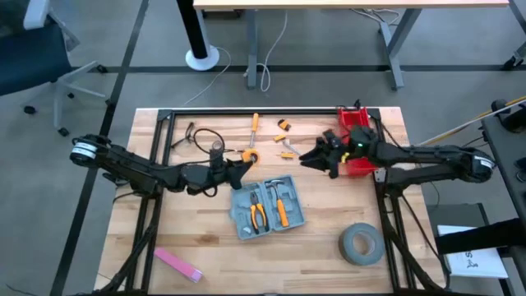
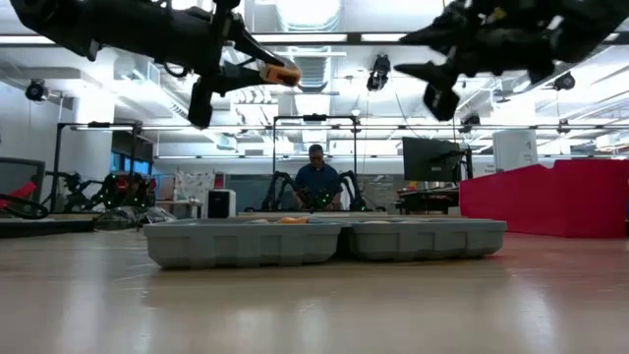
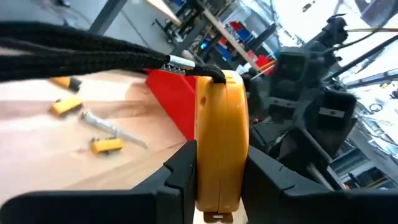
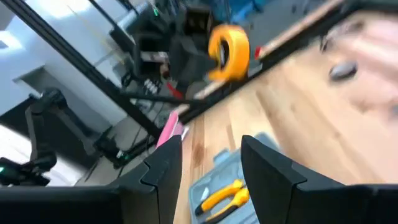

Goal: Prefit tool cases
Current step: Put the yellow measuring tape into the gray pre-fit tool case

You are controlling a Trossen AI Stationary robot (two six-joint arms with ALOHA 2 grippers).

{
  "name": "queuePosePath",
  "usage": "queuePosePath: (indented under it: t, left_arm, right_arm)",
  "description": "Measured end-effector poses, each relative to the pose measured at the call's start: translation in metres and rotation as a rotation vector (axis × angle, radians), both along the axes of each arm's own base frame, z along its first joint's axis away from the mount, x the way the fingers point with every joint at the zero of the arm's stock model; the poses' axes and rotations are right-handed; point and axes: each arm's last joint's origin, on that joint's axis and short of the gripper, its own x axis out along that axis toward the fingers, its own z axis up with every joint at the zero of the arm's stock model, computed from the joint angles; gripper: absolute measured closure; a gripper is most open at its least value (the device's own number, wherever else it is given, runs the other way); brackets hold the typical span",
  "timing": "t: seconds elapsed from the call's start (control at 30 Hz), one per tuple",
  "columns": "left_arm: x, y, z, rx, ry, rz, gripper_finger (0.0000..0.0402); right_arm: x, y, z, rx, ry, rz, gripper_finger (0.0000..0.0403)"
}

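The blue-grey tool case [image 1: 267,205] lies open on the table's middle, with orange-handled pliers in its recesses; it also shows in the low view [image 2: 324,241] and the right wrist view [image 4: 217,186]. Just beyond the case's far edge, my left gripper [image 1: 242,168] is shut on an orange tape measure [image 1: 251,156] above the table. My right gripper [image 1: 312,158] hangs open a little to the right of it, facing it, in front of the red bin. Nothing is between the fingers of my right gripper [image 4: 210,149]. My left gripper pinches the orange tape measure by its two flat faces [image 3: 202,149], one finger on each. The fingers come level from the table's left. The tape measure is held flat, lifted clear of the table [image 2: 280,74], and its black cord [image 3: 93,53] trails off from its far edge.
A red bin [image 1: 355,136] stands at the far right behind my right gripper. Orange-handled tools and bits [image 1: 283,125] and a black cable [image 1: 201,136] lie at the far middle. A grey tape roll [image 1: 362,244] sits near right, a pink strip [image 1: 177,263] near left.
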Motion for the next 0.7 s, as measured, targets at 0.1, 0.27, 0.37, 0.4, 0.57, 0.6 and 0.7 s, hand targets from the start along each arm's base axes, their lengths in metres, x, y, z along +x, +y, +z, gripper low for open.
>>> queuePosePath:
  t: [0.1, 0.27, 0.37, 0.4, 0.57, 0.6, 0.7]
  left_arm:
    - [0.000, 0.000, 0.000, 0.027, 0.011, -0.003, 0.0313]
    - [0.001, -0.002, 0.000, 0.031, 0.012, -0.075, 0.0313]
    - [0.001, -0.003, 0.001, 0.025, 0.007, -0.109, 0.0313]
    - [0.001, -0.003, 0.001, 0.022, 0.002, -0.117, 0.0313]
    - [0.002, -0.005, 0.002, 0.006, -0.012, -0.185, 0.0313]
    - [0.002, -0.006, 0.002, -0.007, -0.016, -0.204, 0.0313]
    - [0.003, -0.007, 0.002, -0.037, -0.026, -0.250, 0.0313]
  right_arm:
    - [0.016, -0.003, -0.007, 0.040, 0.028, 0.057, 0.0261]
    - [0.039, -0.001, -0.017, 0.076, 0.049, 0.109, 0.0269]
    - [0.048, 0.002, -0.019, 0.060, 0.034, 0.155, 0.0274]
    - [0.050, 0.002, -0.019, 0.055, 0.031, 0.174, 0.0275]
    - [0.056, 0.007, -0.015, -0.016, -0.002, 0.250, 0.0279]
    - [0.057, 0.008, -0.014, -0.038, -0.013, 0.255, 0.0279]
    - [0.056, 0.009, -0.012, -0.091, -0.033, 0.264, 0.0276]
